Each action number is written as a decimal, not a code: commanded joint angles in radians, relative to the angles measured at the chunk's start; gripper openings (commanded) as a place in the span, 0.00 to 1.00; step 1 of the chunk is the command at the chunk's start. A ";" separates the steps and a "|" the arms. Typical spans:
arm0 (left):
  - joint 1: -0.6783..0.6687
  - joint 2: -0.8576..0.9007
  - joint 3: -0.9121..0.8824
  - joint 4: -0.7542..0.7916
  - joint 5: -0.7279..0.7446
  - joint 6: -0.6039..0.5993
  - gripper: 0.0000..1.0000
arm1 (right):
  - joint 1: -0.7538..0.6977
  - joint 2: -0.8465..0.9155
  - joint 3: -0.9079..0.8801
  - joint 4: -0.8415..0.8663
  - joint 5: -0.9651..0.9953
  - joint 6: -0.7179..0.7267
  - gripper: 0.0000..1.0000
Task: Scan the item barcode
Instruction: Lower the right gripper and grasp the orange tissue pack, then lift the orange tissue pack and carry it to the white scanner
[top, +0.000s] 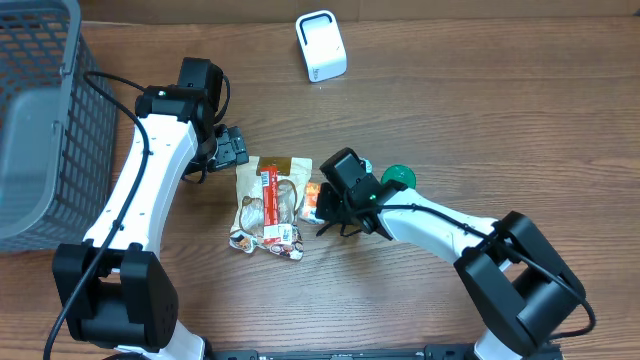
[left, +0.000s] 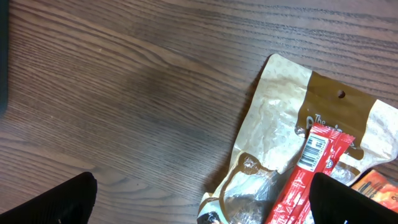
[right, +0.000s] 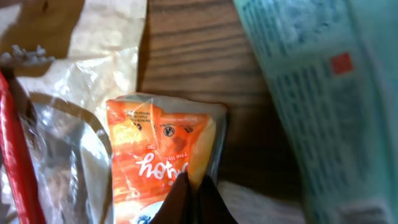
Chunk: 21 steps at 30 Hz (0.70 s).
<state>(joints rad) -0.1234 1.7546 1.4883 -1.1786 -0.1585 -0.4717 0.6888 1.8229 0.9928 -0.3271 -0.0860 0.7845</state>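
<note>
The item in hand is a small orange packet (right: 155, 149), lying on the table beside a brown pouch (top: 262, 212). My right gripper (right: 196, 190) is shut, pinching the packet's right edge; from above the right gripper (top: 333, 207) sits just right of the orange packet (top: 311, 200). A red stick pack (left: 308, 171) with a printed barcode (left: 316, 148) lies on the brown pouch (left: 273, 118). My left gripper (left: 202, 205) hovers open just left of the pouch's top end, touching nothing; overhead shows the left gripper (top: 232, 148) up-left of the pouch. The white scanner (top: 320, 45) stands at the back.
A grey mesh basket (top: 40, 110) fills the left edge. A green item (top: 400, 176) lies behind my right arm, and a pale green printed package (right: 311, 106) shows on the right of the right wrist view. Bare wood lies between the items and the scanner.
</note>
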 joint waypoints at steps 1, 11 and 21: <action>0.003 0.001 0.021 0.002 -0.013 0.000 0.99 | -0.010 -0.102 0.043 -0.037 0.040 -0.155 0.03; 0.003 0.001 0.021 0.002 -0.013 0.000 1.00 | -0.011 -0.329 0.050 -0.050 0.059 -0.451 0.04; 0.003 0.001 0.021 0.002 -0.013 0.000 0.99 | -0.068 -0.387 0.311 -0.346 0.135 -0.582 0.03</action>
<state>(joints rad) -0.1234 1.7546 1.4887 -1.1790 -0.1585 -0.4717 0.6662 1.4563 1.1473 -0.6006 0.0128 0.2974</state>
